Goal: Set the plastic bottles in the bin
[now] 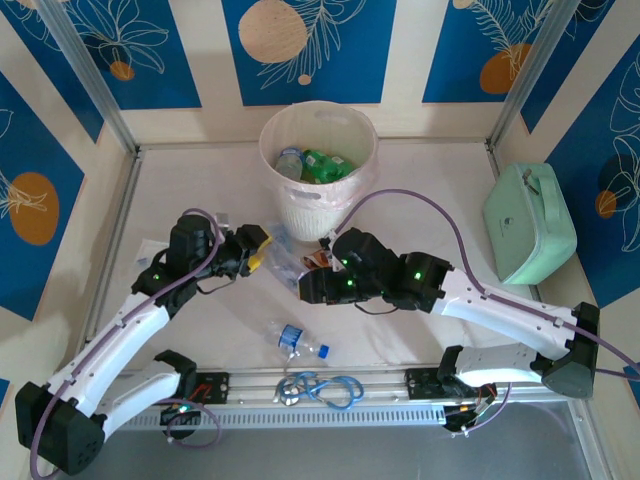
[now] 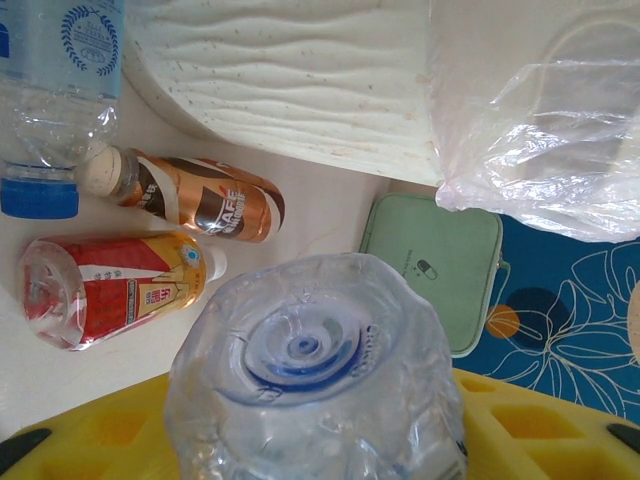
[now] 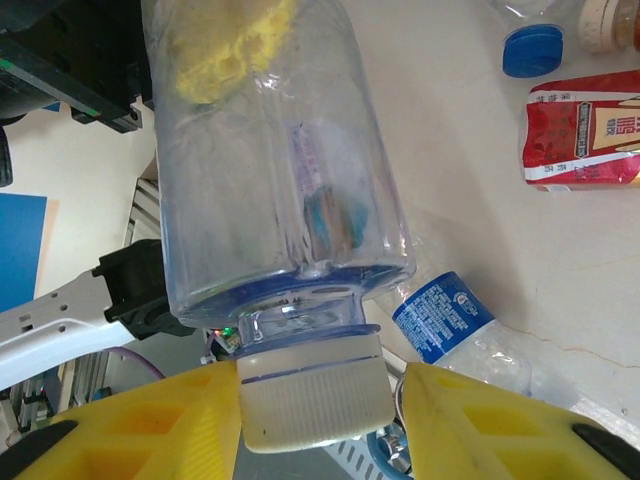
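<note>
A clear plastic bottle [image 1: 284, 262] with a white cap hangs between my two grippers, in front of the bin [image 1: 318, 205]. My left gripper [image 2: 315, 430] is shut on its base end [image 2: 305, 350]. My right gripper [image 3: 315, 410] is shut on its white cap [image 3: 312, 395], yellow fingers [image 3: 150, 425] on either side. The round white bin holds green and clear bottles [image 1: 315, 165]. On the table lie a brown-label bottle [image 2: 200, 200], a red-label bottle [image 2: 110, 285] and a blue-capped clear bottle [image 2: 50, 100]. Another clear bottle with a blue label [image 1: 296, 341] lies near the front rail.
A mint-green case [image 1: 528, 225] sits at the right side of the table. A clear plastic liner [image 2: 540, 130] hangs over the bin's rim. Blue cable loops [image 1: 320, 388] lie on the front rail between the arm bases. Walls enclose the table at back and sides.
</note>
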### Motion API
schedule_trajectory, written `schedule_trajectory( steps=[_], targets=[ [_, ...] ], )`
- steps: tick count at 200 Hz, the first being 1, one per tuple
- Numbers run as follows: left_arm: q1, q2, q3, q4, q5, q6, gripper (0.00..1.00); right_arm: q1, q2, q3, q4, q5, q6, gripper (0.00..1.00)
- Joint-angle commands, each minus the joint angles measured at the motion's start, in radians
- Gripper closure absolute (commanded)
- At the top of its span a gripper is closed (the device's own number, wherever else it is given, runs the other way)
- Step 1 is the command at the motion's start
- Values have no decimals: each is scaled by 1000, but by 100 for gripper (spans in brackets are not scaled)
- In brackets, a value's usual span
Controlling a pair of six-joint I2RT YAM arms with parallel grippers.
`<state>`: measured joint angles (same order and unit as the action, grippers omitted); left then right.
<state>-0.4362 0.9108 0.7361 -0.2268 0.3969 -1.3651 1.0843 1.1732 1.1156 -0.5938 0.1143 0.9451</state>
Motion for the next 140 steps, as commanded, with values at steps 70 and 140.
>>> schedule_trajectory(
  steps=[70,140],
  targets=[
    [8,-10,19,58,59,-35,48,-8,26,61,-5,-21,-29,68],
    [13,3,124,-79,37,112,0,-3,14,123,-66,14,-53,79]
  ],
)
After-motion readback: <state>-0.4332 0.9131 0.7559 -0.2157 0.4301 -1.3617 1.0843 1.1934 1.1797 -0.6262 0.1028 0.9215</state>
